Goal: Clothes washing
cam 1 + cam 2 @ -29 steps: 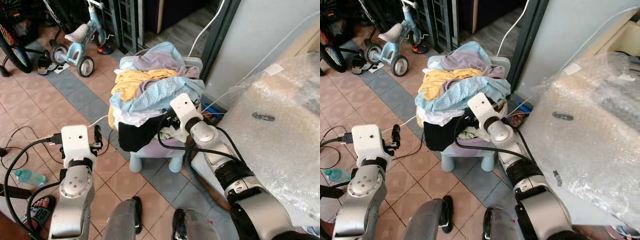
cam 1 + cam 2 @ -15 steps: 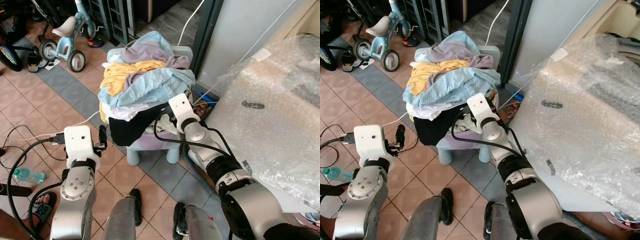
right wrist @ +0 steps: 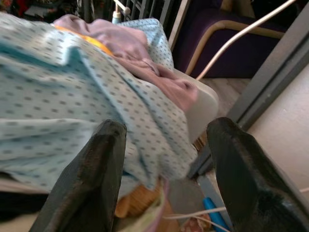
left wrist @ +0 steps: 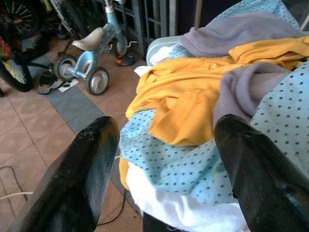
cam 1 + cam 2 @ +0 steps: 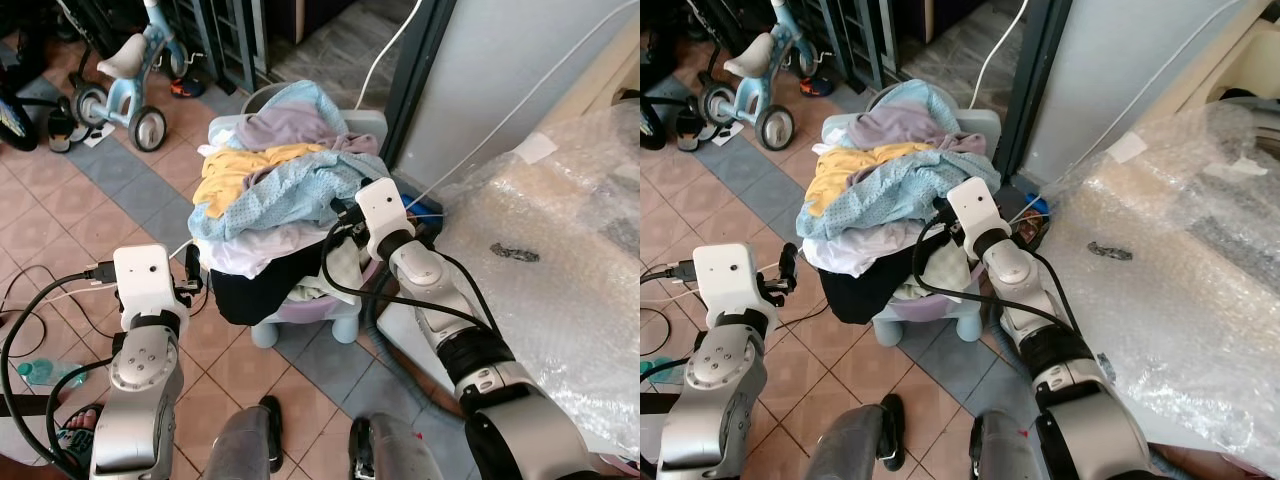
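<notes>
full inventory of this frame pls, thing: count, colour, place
Laundry pile: one heap; light blue dotted, yellow, mauve, white and black garments; on the small chair.
Small plastic chair: one, pale blue, centre, under the pile.
Bubble-wrapped appliance: one, clear wrap, robot's right.
Child's tricycle: one, light blue, far left on the tiled floor.
Plastic bottle: one, clear with green cap, floor by the left arm.
White cable: one, running up beside the dark door frame.
Left gripper: fingers open, aimed at the pile from its left side.
Right gripper: fingers open, at the pile's right edge by the dotted cloth.
</notes>
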{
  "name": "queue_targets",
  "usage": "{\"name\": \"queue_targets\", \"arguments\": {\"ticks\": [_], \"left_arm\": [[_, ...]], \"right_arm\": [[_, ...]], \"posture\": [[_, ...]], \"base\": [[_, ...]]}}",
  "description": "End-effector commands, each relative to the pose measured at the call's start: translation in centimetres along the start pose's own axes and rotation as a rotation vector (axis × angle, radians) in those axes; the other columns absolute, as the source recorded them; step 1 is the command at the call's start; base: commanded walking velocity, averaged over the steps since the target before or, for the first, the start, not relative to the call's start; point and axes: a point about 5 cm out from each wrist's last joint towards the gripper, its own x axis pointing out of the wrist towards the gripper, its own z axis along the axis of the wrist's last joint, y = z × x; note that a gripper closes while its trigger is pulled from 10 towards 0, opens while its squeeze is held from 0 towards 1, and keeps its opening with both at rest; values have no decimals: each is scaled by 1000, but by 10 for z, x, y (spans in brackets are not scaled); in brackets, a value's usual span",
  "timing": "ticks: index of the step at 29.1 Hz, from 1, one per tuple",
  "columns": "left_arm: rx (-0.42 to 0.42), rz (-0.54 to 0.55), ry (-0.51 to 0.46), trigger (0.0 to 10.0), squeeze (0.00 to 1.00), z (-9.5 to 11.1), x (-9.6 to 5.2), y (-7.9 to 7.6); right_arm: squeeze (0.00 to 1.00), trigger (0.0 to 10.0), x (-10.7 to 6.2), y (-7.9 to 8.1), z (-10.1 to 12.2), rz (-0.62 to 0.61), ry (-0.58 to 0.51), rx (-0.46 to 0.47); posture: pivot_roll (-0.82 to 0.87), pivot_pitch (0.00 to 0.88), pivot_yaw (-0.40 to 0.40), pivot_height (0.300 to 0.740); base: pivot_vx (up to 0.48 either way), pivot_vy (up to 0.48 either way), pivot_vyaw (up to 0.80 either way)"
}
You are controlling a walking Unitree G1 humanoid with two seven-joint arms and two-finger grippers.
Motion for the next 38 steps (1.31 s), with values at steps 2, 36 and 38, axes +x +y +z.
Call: {"name": "queue_targets", "arguments": {"ticks": [2, 36, 38], "left_arm": [[7, 0, 6, 10000, 0, -4, 2, 2], [7, 15, -11, 10000, 0, -8, 12, -4], [8, 16, -10, 10000, 0, -8, 12, -4]], "right_arm": [[0, 10000, -3, 3, 9, 13, -36, 0], [0, 6000, -16, 37, -23, 138, 243, -4], [0, 0, -12, 41, -21, 142, 242, -2]], "posture": [[80, 140, -2, 740], [66, 106, 1, 740], [67, 103, 3, 740]], "base": [[163, 176, 0], [0, 0, 47], [0, 0, 0]]}}
